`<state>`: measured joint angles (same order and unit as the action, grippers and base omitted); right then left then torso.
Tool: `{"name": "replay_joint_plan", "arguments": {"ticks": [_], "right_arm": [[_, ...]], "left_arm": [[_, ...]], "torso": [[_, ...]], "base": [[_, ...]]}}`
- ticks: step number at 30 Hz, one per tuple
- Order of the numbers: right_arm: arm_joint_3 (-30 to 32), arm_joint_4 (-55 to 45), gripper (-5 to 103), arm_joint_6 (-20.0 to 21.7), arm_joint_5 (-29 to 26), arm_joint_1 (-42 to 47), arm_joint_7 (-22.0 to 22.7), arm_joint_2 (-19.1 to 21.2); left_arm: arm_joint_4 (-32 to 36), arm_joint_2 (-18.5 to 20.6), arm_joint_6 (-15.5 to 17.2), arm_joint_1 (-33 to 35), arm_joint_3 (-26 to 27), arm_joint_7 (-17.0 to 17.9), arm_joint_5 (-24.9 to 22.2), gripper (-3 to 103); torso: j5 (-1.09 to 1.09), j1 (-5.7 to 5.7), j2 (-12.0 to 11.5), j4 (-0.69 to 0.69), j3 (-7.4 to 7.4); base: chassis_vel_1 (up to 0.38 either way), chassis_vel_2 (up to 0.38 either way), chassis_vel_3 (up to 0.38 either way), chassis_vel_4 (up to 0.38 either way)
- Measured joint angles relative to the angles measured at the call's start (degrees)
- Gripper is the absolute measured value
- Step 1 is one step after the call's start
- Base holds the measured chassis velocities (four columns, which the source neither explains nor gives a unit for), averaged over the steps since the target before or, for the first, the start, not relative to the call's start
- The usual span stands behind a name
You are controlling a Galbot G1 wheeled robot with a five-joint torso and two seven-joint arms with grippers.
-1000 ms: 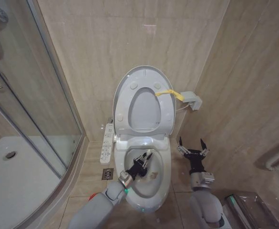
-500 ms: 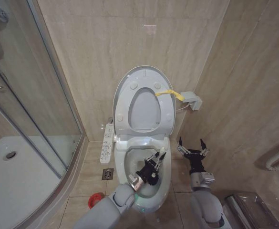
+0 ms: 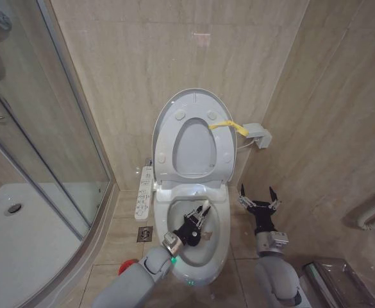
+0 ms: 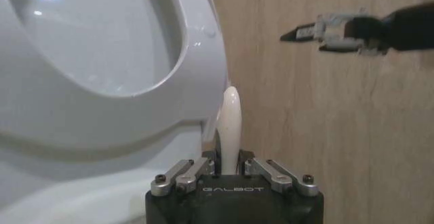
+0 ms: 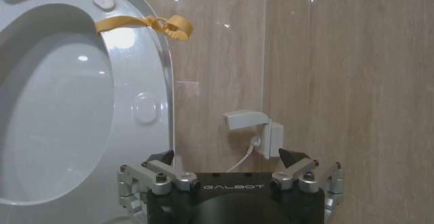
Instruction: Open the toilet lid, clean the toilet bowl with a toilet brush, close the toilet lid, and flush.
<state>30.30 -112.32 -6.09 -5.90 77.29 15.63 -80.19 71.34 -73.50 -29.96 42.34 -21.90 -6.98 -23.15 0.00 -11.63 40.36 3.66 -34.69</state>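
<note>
Left tool [image 3: 202, 210], one toilet brush [image 4: 230, 127], one toilet bowl [image 3: 222, 221].

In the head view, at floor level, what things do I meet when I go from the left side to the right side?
shower tray → glass shower door → white button panel → left gripper holding the toilet brush inside the toilet bowl → right gripper, open, beside the bowl → wall pipe

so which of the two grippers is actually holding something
The left gripper, over the white oval ceramic toilet bowl, grips the thin white stick brush handle; the right gripper beside it hangs open, empty.
</note>
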Motion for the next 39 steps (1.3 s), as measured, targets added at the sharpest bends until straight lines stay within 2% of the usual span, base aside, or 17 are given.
{"name": "replay_joint_plan", "arguments": {"ticks": [7, 11, 13, 19, 24, 31, 34, 39], "right_arm": [[0.0, 0.0, 100, 0.0, 0.0, 0.0, 0.0, 0.0], [0.0, 0.0, 100, 0.0, 0.0, 0.0, 0.0, 0.0], [0.0, 0.0, 100, 0.0, 0.0, 0.0, 0.0, 0.0], [0.0, 0.0, 100, 0.0, 0.0, 0.0, 0.0, 0.0], [0.0, 0.0, 100, 0.0, 0.0, 0.0, 0.0, 0.0], [0.0, 0.0, 100, 0.0, 0.0, 0.0, 0.0, 0.0], [0.0, 0.0, 100, 0.0, 0.0, 0.0, 0.0, 0.0], [0.0, 0.0, 100, 0.0, 0.0, 0.0, 0.0, 0.0]], "left_arm": [[7.3, -0.1, 1.4, 1.4, -1.0, 0.8, -0.5, 19], [7.4, 0.0, 1.7, 1.8, -1.0, 0.8, -0.5, 19], [4.9, 0.4, 1.6, 2.0, -0.4, 0.6, -0.2, 19], [-3.4, 0.0, -1.3, -0.6, 1.5, 0.5, 0.9, 19], [-0.4, 0.0, -0.9, -1.1, 1.3, 0.9, 0.4, 19], [10.1, -0.2, 2.0, 2.3, -1.2, 2.4, 0.2, 19], [10.6, -0.4, 2.2, 3.3, -1.4, 2.3, 0.1, 19], [5.2, -0.4, 1.2, 2.8, -0.5, 1.8, -0.1, 19]], "torso": [[0.0, 0.0, 0.0, 0.02, 0.0], [-0.01, 0.0, 0.0, 0.02, 0.0], [-0.01, 0.0, 0.0, 0.0, 0.0], [-0.01, 0.0, 0.0, 0.0, 0.0], [0.0, 0.0, 0.0, 0.02, 0.0], [0.0, 0.0, 0.0, 0.0, 0.0], [0.0, 0.01, 0.0, 0.01, 0.0], [0.0, 0.01, 0.0, 0.0, 0.0]], "base": [[0.0, 0.0, 0.0, 0.0], [0.0, 0.0, 0.0, 0.0], [0.0, 0.0, 0.0, 0.0], [0.0, 0.0, 0.0, 0.0], [0.0, 0.0, 0.0, 0.0], [0.0, 0.0, 0.0, 0.0], [0.0, 0.0, 0.0, 0.0], [0.0, 0.0, 0.0, 0.0]]}}
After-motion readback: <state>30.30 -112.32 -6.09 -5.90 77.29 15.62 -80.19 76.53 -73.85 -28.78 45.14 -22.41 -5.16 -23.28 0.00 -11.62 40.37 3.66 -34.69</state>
